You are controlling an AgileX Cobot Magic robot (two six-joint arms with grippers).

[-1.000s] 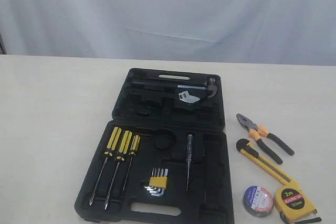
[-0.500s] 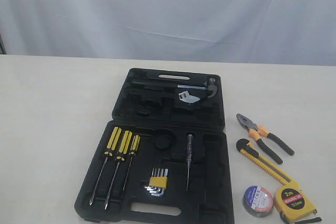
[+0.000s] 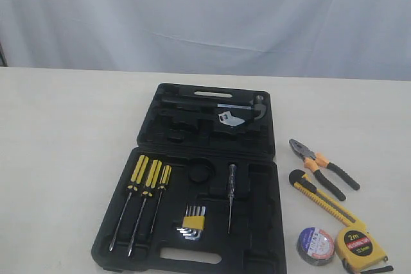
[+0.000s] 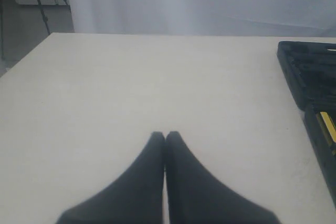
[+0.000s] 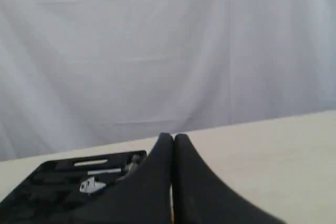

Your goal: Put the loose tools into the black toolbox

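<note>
Nearest on the worktop, the black tape roll and yellow tape measure are noted side by side. The utility knife is seen at their 12 o'clock, the pliers farther. All lie outside the open black toolbox, at its 3–4 o'clock. The left claw and right claw are pressed closed, nothing held.

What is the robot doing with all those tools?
Nothing is being picked up right now. The black toolbox lies open on the table. The pliers, knife, tape measure and tape roll lie loose on the table beside it, not yet put in. Neither arm is near the tools: the left end effector and the right end effector are shut and hold nothing.
</note>
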